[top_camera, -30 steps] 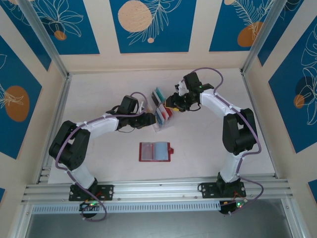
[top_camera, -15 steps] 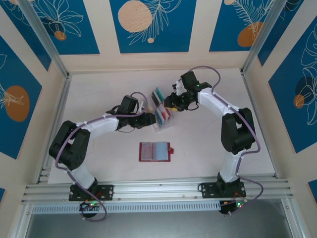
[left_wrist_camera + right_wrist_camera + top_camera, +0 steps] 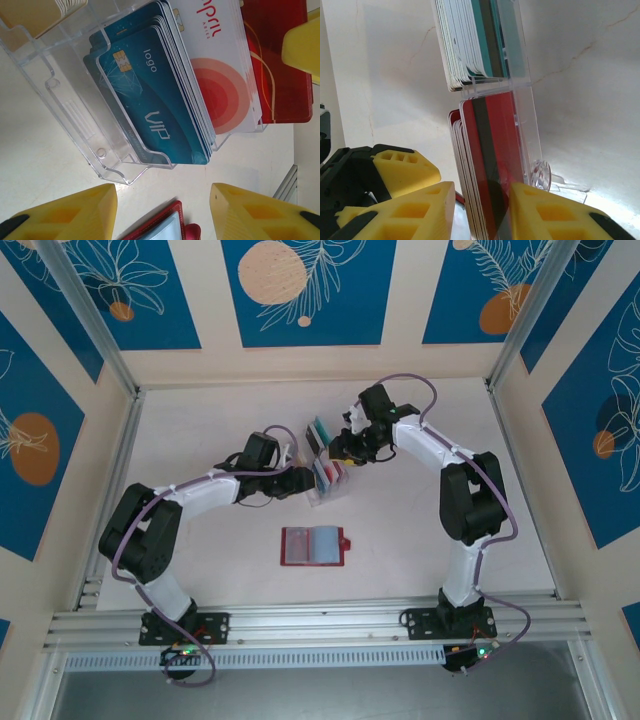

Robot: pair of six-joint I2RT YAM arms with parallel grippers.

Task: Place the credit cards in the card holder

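The credit cards stand in a clear slotted rack (image 3: 322,490) mid-table: blue cards (image 3: 150,100) in front, white ones with red circles (image 3: 220,85) behind, then red cards (image 3: 280,70). My right gripper (image 3: 481,190) is at the rack's far end (image 3: 340,453), open, its fingers straddling the red card stack (image 3: 492,150). One pad is against the stack's back card and a narrow gap remains on the other side. My left gripper (image 3: 161,195) sits open just left of the rack (image 3: 303,480), with bare table between its fingers. The red card holder (image 3: 313,546) lies open nearer the arm bases.
A corner of the card holder (image 3: 167,225) shows between my left fingers. Teal and white cards (image 3: 480,40) fill the rack's farther slots. Wooden walls and aluminium posts (image 3: 110,350) bound the table.
My right gripper has shifted left toward the rack and its jaws have narrowed around the red cards. The left arm and the card holder have not moved.
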